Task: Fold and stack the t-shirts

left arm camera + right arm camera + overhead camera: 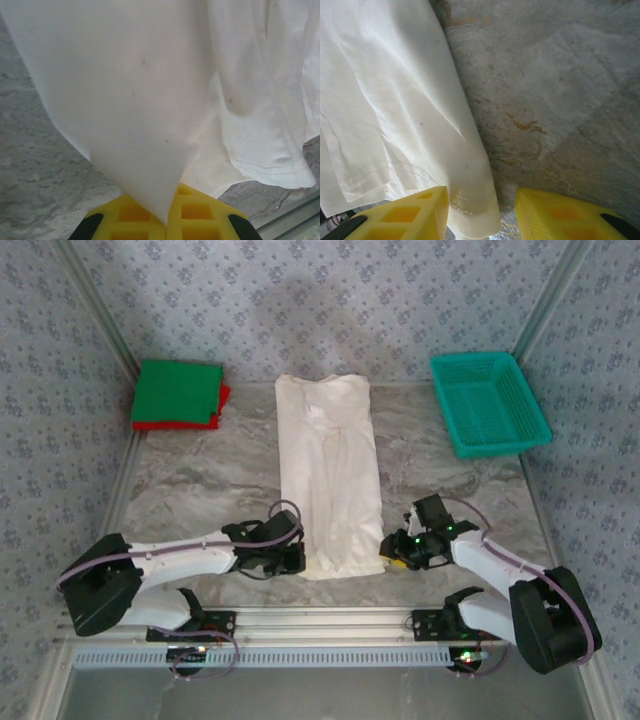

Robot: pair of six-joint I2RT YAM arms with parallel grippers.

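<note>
A large plain off-white cotton t-shirt (328,480) lies in the middle of the grey marbled counter (200,480), sides already turned in to make one long strip running away from the arms. That shape suggests the next fold is end to end, which would explain why both arms sit at the strip's near end.

At its near-left corner, the left end effector (290,558) is clamped on the cloth. In the left wrist view the fabric rises in a peak straight out of the seam between the yellow pads (145,220).

At the near-right corner, the right end effector (482,210) is spread apart, straddling the hem but not yet gripping it.

Far left of the strip, a bright green folded shirt (178,390) rests on a red one (170,426), probably the stack this one will join.
</note>
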